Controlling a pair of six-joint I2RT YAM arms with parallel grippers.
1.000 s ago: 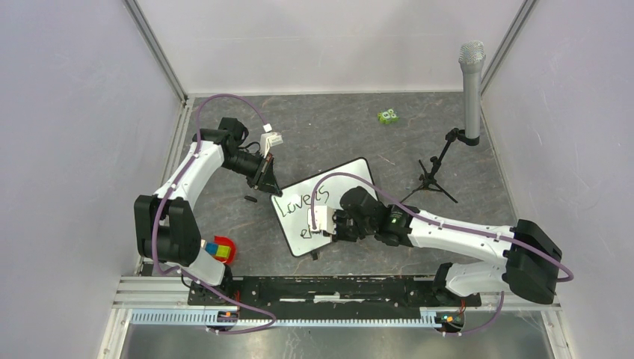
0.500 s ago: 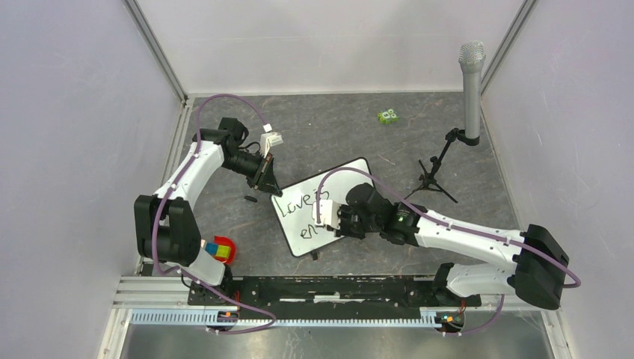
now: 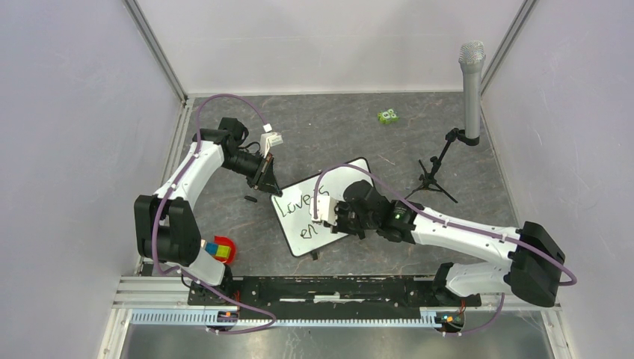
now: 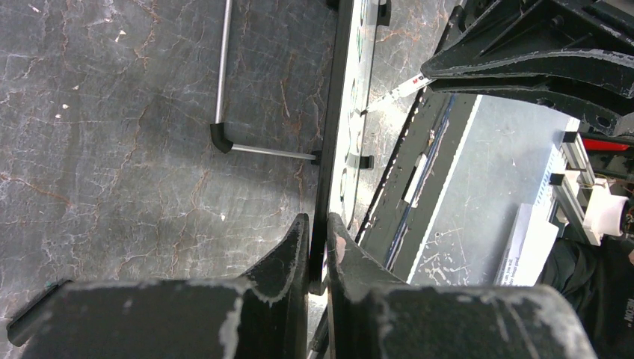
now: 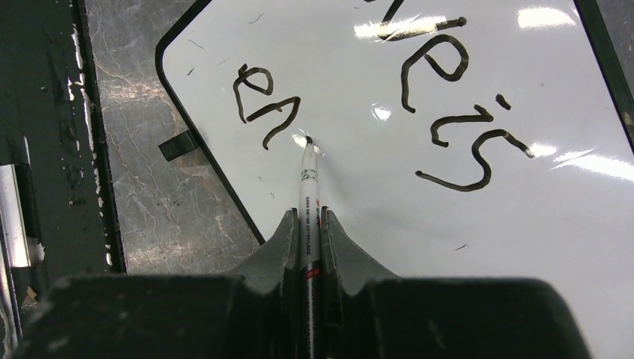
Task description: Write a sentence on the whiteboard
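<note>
Right wrist: white marker (image 5: 308, 176) clamped by right gripper (image 5: 306, 224), tip on black-framed white whiteboard (image 5: 389, 224), 4 o'clock of black lettering (image 5: 265, 112); frame pinched by left gripper (image 4: 318, 232).

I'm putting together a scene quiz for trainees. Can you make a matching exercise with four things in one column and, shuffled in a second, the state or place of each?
Column one:
1. left pincer
2. right pincer
3. microphone
4. green toy

Column two:
A. upright on a stand, at the right
B. shut on the marker, tip on the board
C. clamped on the edge of the whiteboard
D. lying on the table, far from both arms

Pairs: 1-C, 2-B, 3-A, 4-D
</note>
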